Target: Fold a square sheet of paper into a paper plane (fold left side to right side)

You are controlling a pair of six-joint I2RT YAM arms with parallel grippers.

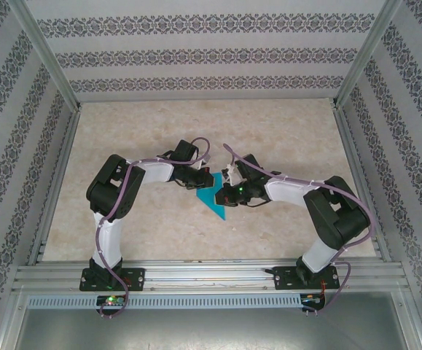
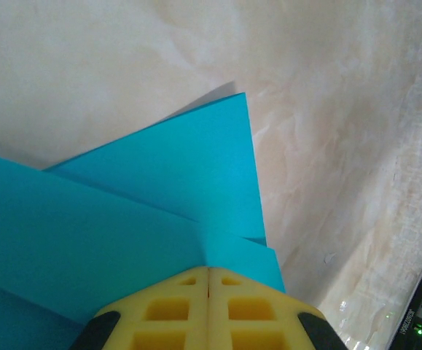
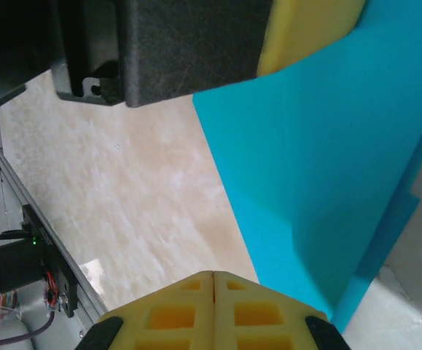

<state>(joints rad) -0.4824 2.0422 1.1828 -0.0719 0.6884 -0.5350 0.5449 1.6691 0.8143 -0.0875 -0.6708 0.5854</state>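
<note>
The work cell is lined with patterned walls (image 1: pixel 196 44) on an aluminium frame (image 1: pixel 47 65). Its base is a pale marbled table (image 1: pixel 283 131), which gives the flat, firm backing that a crease needs.

The left arm (image 1: pixel 116 191) and the right arm (image 1: pixel 331 211) reach inward from their bases at the near edge and meet at the centre of the table. We judge this arrangement to be deliberate: one tool can pin the work while the other acts on a fold.

The square sheet of paper (image 1: pixel 215 198) lies at the centre of the table, between the two wrists. It shows as a pointed, layered shape rather than a plain square, with its tip toward the near edge. In the left wrist view, one layer overlaps another along straight edges. We therefore judge the folding to be partway done.

The left pincer (image 1: pixel 200 179) is closed, its pads nearly together with the sheet most likely between them. Its tip sits on the upper layers of the sheet. We read this as a grasp, not as a pressing contact, flattening or pinning a fold.

The right pincer (image 1: pixel 227 188) is likewise closed. In its own wrist view the tip sits low, just beside the sheet's edge. We cannot tell whether it touches the paper.
</note>
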